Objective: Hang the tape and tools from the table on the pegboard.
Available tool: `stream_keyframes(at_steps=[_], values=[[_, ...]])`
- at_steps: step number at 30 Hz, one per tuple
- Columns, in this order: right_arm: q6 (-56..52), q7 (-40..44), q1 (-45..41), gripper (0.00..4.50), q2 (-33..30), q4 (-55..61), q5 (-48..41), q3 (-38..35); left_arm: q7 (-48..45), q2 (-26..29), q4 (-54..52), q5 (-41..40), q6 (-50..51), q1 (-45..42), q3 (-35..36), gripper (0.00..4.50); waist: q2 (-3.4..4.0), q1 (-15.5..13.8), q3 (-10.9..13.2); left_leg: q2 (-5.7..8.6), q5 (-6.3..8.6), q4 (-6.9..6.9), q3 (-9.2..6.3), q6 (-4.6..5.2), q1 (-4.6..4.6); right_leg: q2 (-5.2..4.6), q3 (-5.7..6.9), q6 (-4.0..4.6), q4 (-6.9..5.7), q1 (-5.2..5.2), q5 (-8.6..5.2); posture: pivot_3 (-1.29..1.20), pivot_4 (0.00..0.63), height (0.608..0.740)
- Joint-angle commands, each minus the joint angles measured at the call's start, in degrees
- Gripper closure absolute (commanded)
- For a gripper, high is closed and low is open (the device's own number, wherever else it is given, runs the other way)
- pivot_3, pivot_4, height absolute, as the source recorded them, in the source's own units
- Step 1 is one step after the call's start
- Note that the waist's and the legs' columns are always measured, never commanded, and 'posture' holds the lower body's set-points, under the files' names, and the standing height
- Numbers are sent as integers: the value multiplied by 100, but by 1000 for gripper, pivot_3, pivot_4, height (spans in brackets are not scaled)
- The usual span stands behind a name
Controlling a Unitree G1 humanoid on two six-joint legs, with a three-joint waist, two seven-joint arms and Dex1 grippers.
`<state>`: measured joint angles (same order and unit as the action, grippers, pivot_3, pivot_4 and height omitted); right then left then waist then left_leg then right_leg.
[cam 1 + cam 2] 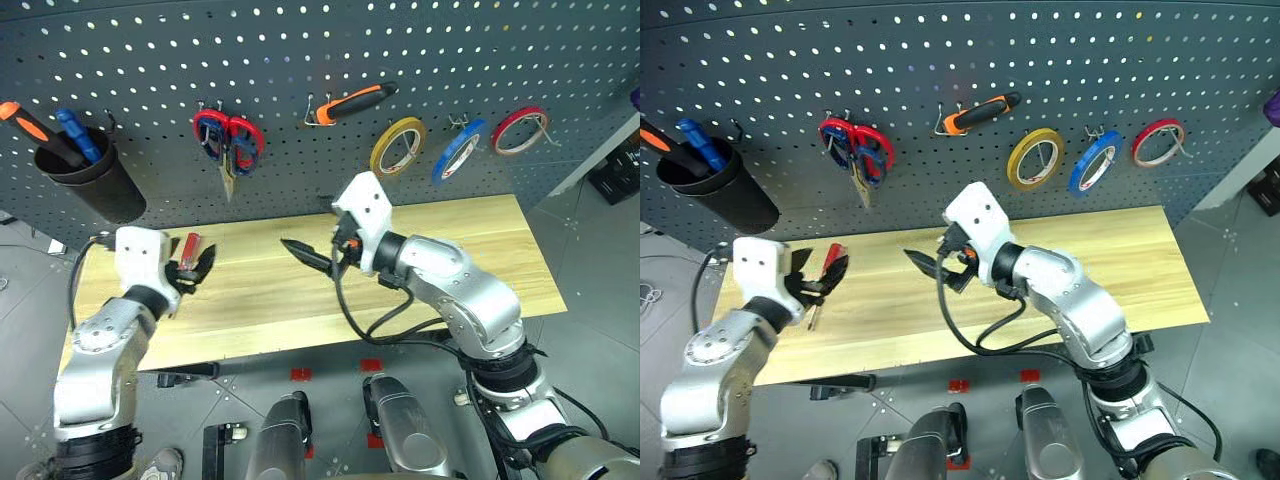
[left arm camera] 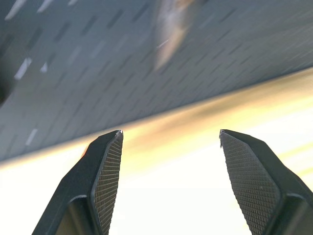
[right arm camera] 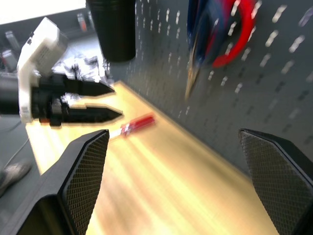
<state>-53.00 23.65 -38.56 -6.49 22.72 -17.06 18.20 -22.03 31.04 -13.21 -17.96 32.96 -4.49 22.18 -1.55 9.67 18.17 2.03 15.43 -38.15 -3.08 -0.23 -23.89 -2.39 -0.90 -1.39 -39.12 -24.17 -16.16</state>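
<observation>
Head pair looks down on table [image 1: 300, 290] and pegboard [image 1: 300, 60] at twelve o'clock; wrist cameras skim close, sharing both.

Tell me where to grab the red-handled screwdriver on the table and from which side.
Grip the red handle of the screwdriver, probably from above, fingers across it. It lies flat on the table near the pegboard, beside the open left gripper, and the handle looks thicker than the shaft.

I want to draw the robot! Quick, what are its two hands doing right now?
Left gripper: jaws open, holding nothing, just by the red-handled screwdriver on the table.
Right gripper: jaws wide open, empty.
</observation>
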Motion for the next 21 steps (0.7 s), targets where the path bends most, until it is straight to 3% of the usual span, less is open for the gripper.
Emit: stream_keyframes(at_steps=[1, 7, 14, 21], values=[[-965, -318, -348, 0, 457, 121, -234, -7, -175, 365, 512, -78, 181, -6, 345, 1183, 3, -22, 19, -3, 0, 0, 0, 0, 0, 2, 0, 1, 2, 0, 1, -246, 396, 740], [-1471, -465, -798, 0, 807, 65, -253, 158, -440, 610, 2070, -19, 20, -684, 225, 1183, 3, -172, 209, 6, 1, 3, 0, 1, -10, -11, 3, 2, 13, -11, 1, -250, 442, 740], [-1727, -266, -1097, 0, 657, 416, -447, 279, -684, 701, 3901, 349, -666, -1811, -246, 1183, -15, -155, 387, 10, 1, 2, 3, 0, -32, -18, 11, 2, 10, -34, 2, -284, 483, 740], [-1980, -374, -1185, 0, 724, 530, -525, 220, -709, 681, 5567, 707, -1384, -2822, -630, 1183, -45, -69, 487, 10, -13, -14, 35, -24, -96, -29, 24, 11, -34, -128, 7, -320, 503, 740]])
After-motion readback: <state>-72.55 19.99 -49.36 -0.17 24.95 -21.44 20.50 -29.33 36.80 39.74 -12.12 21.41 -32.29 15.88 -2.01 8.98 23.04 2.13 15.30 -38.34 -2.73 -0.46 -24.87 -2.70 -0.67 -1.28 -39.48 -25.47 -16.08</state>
